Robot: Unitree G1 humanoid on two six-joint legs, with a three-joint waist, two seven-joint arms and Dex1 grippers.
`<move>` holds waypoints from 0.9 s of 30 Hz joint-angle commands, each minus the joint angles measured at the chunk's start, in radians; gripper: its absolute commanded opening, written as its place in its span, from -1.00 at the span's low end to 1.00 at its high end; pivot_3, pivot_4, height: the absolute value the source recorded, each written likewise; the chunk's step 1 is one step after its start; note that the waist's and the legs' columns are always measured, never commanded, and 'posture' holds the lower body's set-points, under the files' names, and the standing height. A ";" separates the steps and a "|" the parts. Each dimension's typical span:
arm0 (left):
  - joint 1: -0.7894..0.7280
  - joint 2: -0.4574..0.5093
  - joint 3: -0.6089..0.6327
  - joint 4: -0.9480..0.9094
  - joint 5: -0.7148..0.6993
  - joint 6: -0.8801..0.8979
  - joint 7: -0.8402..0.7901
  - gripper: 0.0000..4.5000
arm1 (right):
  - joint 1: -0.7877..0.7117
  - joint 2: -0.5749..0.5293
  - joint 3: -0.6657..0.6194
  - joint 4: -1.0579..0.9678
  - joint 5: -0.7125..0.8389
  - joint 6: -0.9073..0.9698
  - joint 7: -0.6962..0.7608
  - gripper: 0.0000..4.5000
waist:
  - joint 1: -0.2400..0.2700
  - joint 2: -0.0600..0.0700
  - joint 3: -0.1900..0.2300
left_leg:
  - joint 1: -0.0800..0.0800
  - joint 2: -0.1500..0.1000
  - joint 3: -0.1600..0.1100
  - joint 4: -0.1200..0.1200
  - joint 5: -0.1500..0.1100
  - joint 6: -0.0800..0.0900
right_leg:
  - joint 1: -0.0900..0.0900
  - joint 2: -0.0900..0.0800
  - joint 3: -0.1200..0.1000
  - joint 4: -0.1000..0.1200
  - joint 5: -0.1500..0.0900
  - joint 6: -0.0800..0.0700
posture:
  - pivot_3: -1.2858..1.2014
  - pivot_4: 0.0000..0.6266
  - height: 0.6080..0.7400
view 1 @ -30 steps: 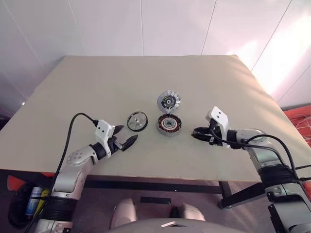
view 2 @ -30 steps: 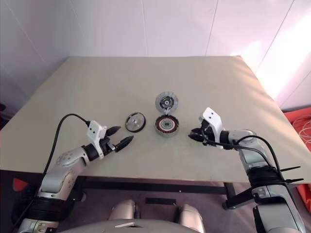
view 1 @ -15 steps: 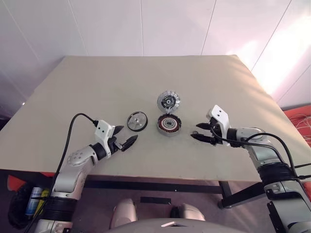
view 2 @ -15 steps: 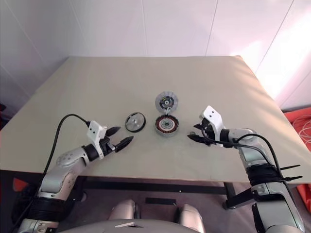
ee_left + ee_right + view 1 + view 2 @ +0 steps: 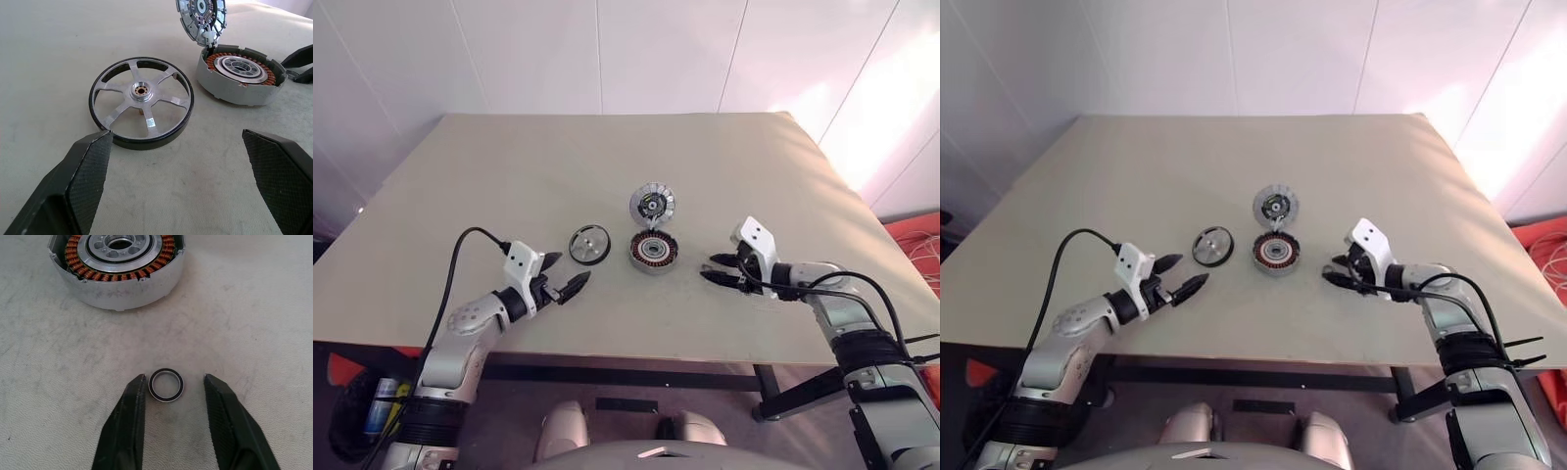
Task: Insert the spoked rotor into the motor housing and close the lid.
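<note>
The spoked rotor (image 5: 590, 244) lies flat on the table, black rim and silvery spokes up (image 5: 141, 103). To its right sits the motor housing (image 5: 654, 252), its copper windings exposed (image 5: 117, 264). The lid (image 5: 653, 204) stands tilted open at the housing's far edge (image 5: 201, 17). My left gripper (image 5: 570, 272) is open, just short of the rotor, with nothing between its fingers. My right gripper (image 5: 710, 267) is low over the table right of the housing, open. A small metal ring (image 5: 166, 385) lies on the table between its fingers, close to one of them.
The beige table (image 5: 509, 176) has wide bare room behind and to both sides of the parts. Its front edge runs just below both grippers. A black cable (image 5: 460, 264) loops from the left wrist.
The right gripper's fingers spread wide half a second ago and have come partly back together. The left arm and the parts have not moved.
</note>
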 commanded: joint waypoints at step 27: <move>-0.021 0.003 0.009 -0.017 0.007 -0.011 0.015 1.00 | -0.172 0.179 0.116 -0.168 -0.006 0.093 -0.052 -0.73 | -0.001 -0.003 0.000 | 0.000 0.000 0.002 0.000 0.001 -0.002 | -0.007 0.000 0.004 0.005 0.000 -0.001 | 0.03 -1.00 1.00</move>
